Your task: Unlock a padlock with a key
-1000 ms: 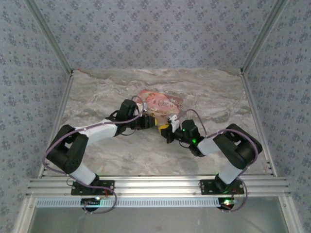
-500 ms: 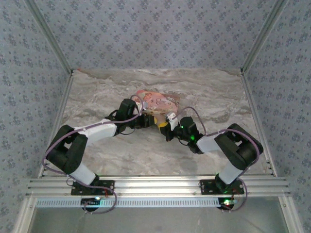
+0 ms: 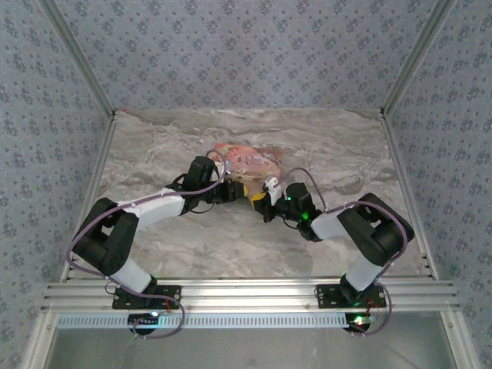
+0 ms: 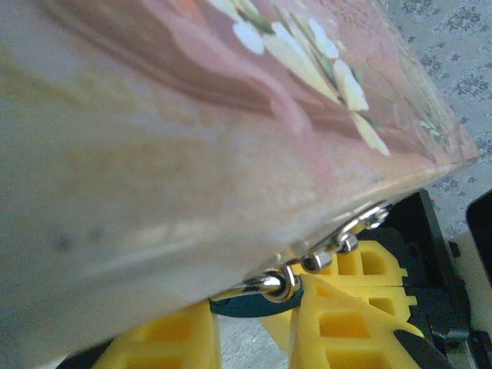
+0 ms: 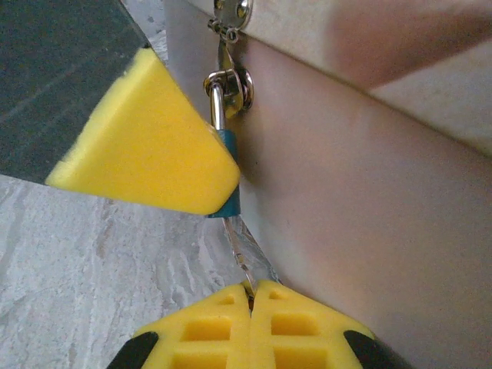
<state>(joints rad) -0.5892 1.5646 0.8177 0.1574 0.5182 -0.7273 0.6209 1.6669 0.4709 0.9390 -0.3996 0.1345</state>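
Seen from above, the two grippers crowd together at the near edge of the pink box (image 3: pixel 247 159), and little else can be made out there. The right wrist camera shows more. The left gripper (image 4: pixel 250 314) pinches the padlock (image 5: pixel 228 181), a teal sliver mostly hidden behind a yellow finger, right against the box. Just below it, the right gripper (image 5: pixel 251 298) is clamped tight on the key (image 5: pixel 240 257). The box's print is too blurred to read.

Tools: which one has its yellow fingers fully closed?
The right tool: its fingers meet on a thin metal strip. The left tool has a teal piece between its fingers.
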